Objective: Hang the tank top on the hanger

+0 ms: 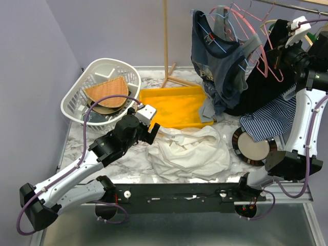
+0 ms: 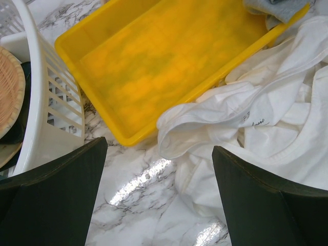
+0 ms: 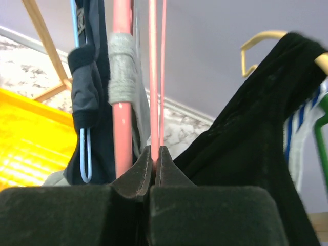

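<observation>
The tank top [image 1: 189, 154] lies crumpled in a loose heap on the tabletop, about midway along the near edge, its far side up against the near rim of the yellow tray [image 1: 174, 107]. Expect it to be light, thin and floppy. It will sag and fold over itself when you lift it, so a pinch on bunched cloth may bring several layers up at once. Your best hold is probably a hemmed edge or a shoulder strap, though from these views you cannot tell which folds are the straps.

The left end effector [image 2: 159, 146] hangs just to the left of the heap, jaws spread wide and holding nothing. The nearest fold of fabric sits close to its right finger, with the white basket [image 1: 84, 84] on its other side.

The hanger [image 3: 153, 77] is up among the hung clothes above the far right corner. The right end effector [image 3: 154, 154] is clamped tight on its slim pink wire, beside a thicker pink hanger [image 3: 123, 77] and a black top [image 3: 246, 128], well apart from the tank top.
</observation>
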You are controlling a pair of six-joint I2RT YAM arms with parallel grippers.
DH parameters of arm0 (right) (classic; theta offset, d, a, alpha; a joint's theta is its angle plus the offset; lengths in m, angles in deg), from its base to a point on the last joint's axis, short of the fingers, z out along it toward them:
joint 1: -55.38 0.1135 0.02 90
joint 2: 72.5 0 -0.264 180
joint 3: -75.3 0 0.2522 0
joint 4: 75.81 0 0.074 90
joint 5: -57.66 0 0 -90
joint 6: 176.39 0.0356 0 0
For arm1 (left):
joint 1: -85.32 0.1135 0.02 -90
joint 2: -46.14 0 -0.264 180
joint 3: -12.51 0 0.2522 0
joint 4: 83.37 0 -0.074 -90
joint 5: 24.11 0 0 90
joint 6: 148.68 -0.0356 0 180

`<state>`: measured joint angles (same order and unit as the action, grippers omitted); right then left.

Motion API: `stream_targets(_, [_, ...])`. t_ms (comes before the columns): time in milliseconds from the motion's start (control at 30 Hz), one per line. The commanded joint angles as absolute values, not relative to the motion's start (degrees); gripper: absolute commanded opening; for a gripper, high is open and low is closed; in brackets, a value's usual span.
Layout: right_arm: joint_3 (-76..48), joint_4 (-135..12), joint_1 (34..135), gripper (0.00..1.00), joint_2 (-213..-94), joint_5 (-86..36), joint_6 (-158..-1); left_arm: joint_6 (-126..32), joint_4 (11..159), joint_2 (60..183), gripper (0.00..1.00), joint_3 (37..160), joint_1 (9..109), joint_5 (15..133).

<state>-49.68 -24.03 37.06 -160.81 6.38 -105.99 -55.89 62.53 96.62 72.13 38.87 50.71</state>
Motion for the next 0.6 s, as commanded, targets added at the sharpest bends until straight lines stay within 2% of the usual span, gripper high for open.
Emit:
stream_targets(0, [-48.32,-29.18,37.19,0.01,-158.8,2.29,-107.92,-56.48,62.04,96.41,0.97,71.71,39.27,51.74])
stream_targets(300, [-43.14,-33.48,37.19,0.01,-154.07,-0.61,-109.07,-56.57,61.86,96.33,0.98,71.62,39.18,51.57])
stream_targets(567, [-32.87,-37.18,37.19,0.01,-143.18,-5.79,-109.77,-56.57,62.22,96.06,0.99,71.62,39.27,51.39])
